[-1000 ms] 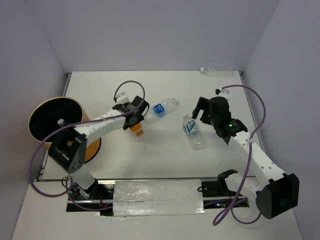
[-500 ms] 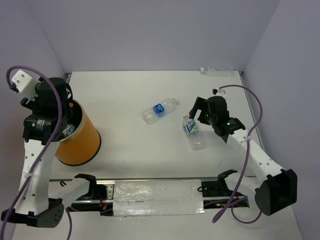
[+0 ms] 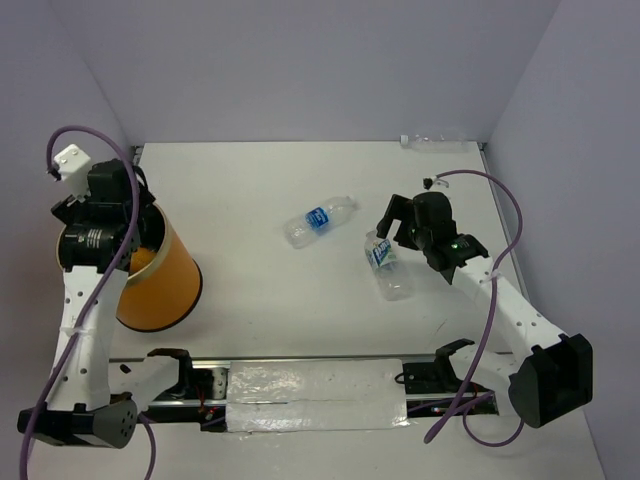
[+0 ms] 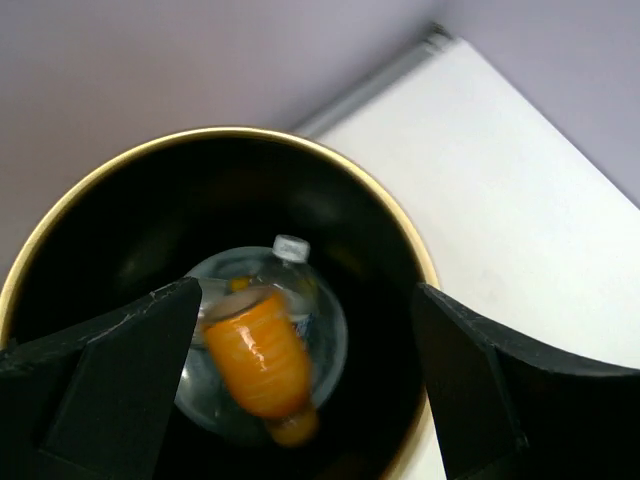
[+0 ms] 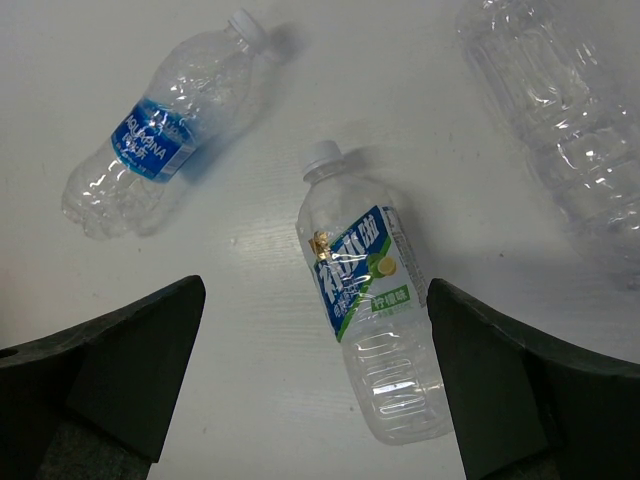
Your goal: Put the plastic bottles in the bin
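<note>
Over the white table (image 3: 260, 310), our left hand (image 4: 305, 340) gapes above the orange bin (image 4: 230, 132), our right hand (image 5: 312, 300) above a water bottle (image 5: 365, 290).

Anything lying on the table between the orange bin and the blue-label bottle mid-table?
No. In the top view, the stretch of table between the bin and the blue-label bottle is bare.

Orange bottle (image 4: 262, 355) is inside the bin (image 3: 160, 285) — blue-label bottle (image 5: 150, 140) and green-label bottle (image 5: 365, 290) lie flat outside

White arms (image 3: 508, 303) with black joints (image 3: 553, 378) and purple cables (image 3: 486, 335)
</note>
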